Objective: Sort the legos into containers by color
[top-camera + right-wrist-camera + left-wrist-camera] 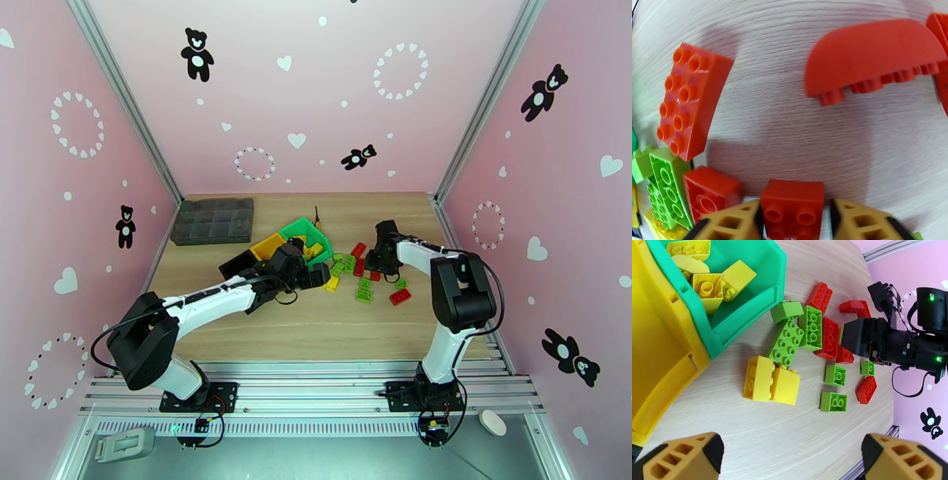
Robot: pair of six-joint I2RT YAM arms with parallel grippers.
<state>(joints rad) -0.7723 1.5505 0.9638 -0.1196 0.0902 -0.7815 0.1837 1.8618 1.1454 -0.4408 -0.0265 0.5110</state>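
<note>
Where the loose legos (365, 278) are scattered, between the middle of the tabletop (316, 339) and its right edge, the right pincer (794, 215) is held low over them. A red 2-by-2 brick (792, 199) is seen standing on the wood between its 2 fingers (732, 223). One finger is pressed against the brick, while a thin strip of wood is visible at the other side, so it cannot be told whether the brick is clamped. Just beyond it a red 2-by-4 brick (691, 98) and a curved red piece (873, 55) are laid apart from each other, and a green brick (665, 189) is found at the side.

The 3 bins are joined in a row left of the middle, toward the far edge: black bin (235, 266), yellow bin (659, 358), green bin (750, 313). Several yellow bricks (707, 287) are held in the green bin (not in the yellow one). Just outside its wall 3 green bricks (787, 342) are clustered, with 2 yellow bricks (771, 380) side by side near them.

The left pincer (792, 457) is held above the wood beside those yellow bricks, spread wide with nothing between its tips. A grey tray (207, 239) is placed in the far left corner.
</note>
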